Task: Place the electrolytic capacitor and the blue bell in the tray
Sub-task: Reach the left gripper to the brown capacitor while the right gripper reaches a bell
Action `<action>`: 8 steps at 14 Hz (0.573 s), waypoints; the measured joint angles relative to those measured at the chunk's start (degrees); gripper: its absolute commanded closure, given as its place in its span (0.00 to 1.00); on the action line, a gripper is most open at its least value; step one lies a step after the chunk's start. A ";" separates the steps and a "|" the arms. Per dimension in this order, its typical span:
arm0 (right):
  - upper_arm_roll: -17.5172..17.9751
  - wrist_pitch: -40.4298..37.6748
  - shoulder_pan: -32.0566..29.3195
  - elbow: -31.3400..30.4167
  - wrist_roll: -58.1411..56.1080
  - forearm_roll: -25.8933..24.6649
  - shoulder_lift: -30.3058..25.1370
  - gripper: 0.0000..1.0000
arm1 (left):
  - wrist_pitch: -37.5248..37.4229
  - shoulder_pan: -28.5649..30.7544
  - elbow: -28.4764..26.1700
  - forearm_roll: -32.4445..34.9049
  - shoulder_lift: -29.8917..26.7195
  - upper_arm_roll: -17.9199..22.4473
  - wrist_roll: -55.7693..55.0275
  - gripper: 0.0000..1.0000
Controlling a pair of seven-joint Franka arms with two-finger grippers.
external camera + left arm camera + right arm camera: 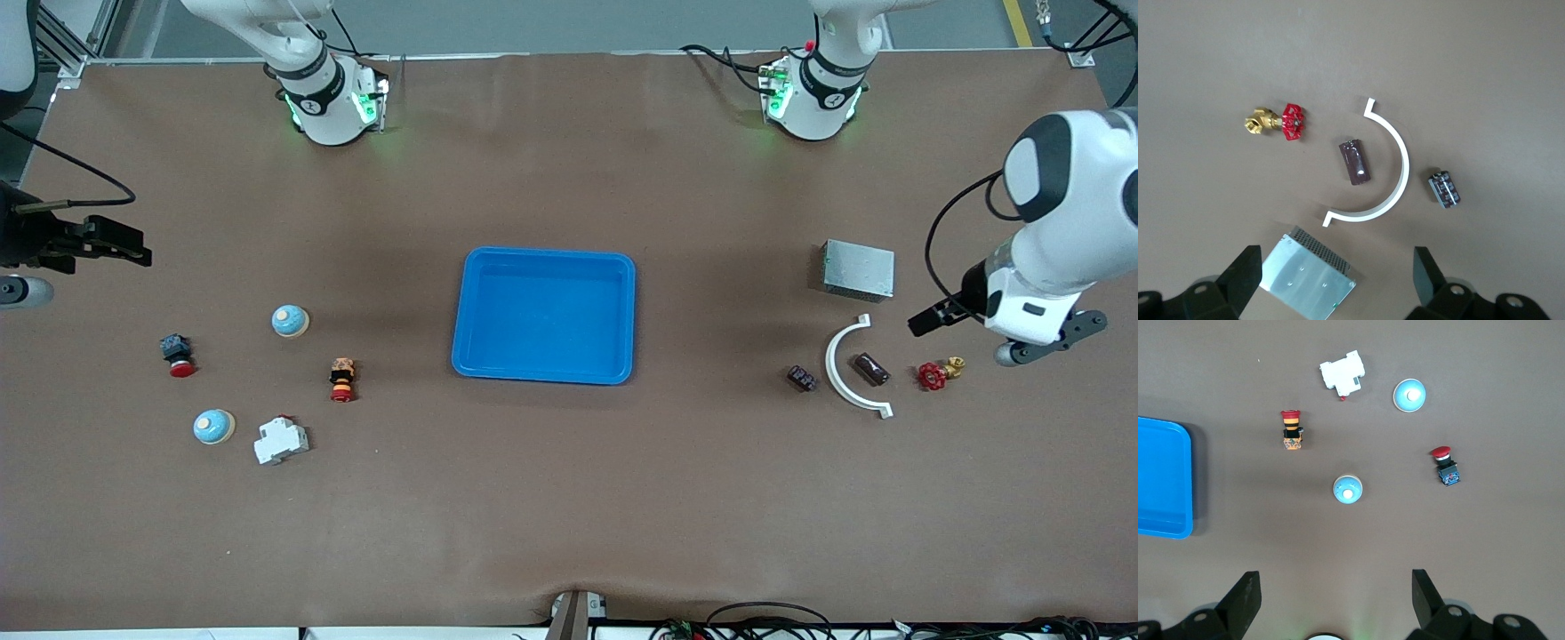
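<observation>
Landmark: blue tray [544,316], mid-table, nothing in it.

Toward the right arm's end of the table from the tray, nearest the front camera first: a blue bell [213,427] just beside a white breaker block [281,441], both nearer the camera than the tray. Then a yellow-black-red pushbutton [342,380] and a red-capped black switch [178,355]. Then a second blue bell [290,320], level with the tray's middle. Two bells, so either could serve; the second lies closer to the tray.

Toward the left arm's end from the tray: a white curved bracket [847,370] with a dark brown electrolytic capacitor [871,369] lying inside its arc, not touching it. A smaller dark striped cylinder [802,379] lies outside the arc on the tray's side, a red-handled brass valve [933,374] farther from the tray. Grey metal box [857,269] sits farthest from the camera in this group.

Right gripper [1331,600] hangs over the table edge at its own end, fingers spread, nothing held. Left gripper [1335,277] hangs over the metal box area, fingers spread, nothing held.

Handling guess: capacitor light, rigid, smooth sleeve, will roll; pinch across the body at mid-length. Bell is a hard slick dome, light; jaws slip on the crown, so grip low across the base rim.
</observation>
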 measured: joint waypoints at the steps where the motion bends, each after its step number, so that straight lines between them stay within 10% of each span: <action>1: 0.00 0.00 0.00 0.00 0.00 0.00 0.00 0.00 | 1.30 0.00 -0.67 0.00 1.02 0.00 -1.79 0.00; 8: 0.10 0.00 0.09 -0.01 0.00 0.03 0.58 0.00 | 13.42 0.04 -3.96 0.00 10.59 0.00 -11.46 0.14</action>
